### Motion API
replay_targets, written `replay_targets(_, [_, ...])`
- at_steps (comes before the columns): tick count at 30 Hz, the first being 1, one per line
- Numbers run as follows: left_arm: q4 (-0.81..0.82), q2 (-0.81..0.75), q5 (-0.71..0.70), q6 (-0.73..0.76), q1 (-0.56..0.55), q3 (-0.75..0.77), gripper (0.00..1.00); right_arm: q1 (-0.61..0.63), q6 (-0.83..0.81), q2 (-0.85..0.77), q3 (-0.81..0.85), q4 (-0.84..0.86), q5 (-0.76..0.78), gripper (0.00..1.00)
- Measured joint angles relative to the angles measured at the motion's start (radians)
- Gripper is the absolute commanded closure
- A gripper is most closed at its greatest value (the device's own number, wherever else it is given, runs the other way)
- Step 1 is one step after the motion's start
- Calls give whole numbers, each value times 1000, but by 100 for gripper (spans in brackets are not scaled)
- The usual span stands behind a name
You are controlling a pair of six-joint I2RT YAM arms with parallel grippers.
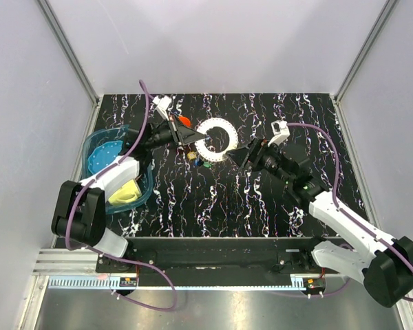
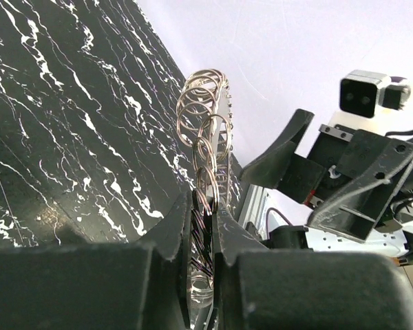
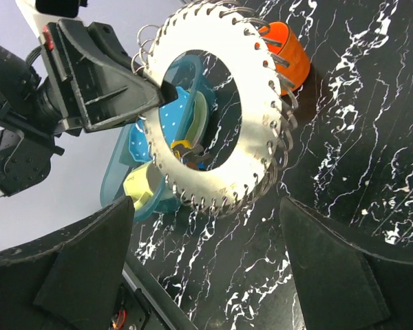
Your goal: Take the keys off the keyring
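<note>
Keyring is in the upper middle of the top view. The left gripper is clamped tight on its toothed rim. Right gripper is spread wide just to the ring's right, gripping nothing. Coloured keys cluster by the ring's lower-left edge, with the orange cup at its upper left.

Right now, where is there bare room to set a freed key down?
Free: the black marbled table between the tiny coloured keys and the near edge, and the far-right corner beyond the right claw. Crowded: around the toothed grey metal ring, orange cup and blue tray.
</note>
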Motion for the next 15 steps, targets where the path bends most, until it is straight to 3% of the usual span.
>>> replay_targets(8, [-18, -121, 40, 10, -2, -43, 100, 0, 81, 70, -22, 174, -57, 14])
replay_targets(12, [58, -164, 65, -35, -1, -71, 100, 0, 105, 118, -27, 290, -115, 41])
replay_targets(13, [80, -167, 69, -51, -1, -80, 100, 0, 110, 129, -27, 312, -132, 58])
replay_targets(15, [124, -169, 80, -83, -2, -102, 100, 0, 119, 150, -27, 360, -165, 77])
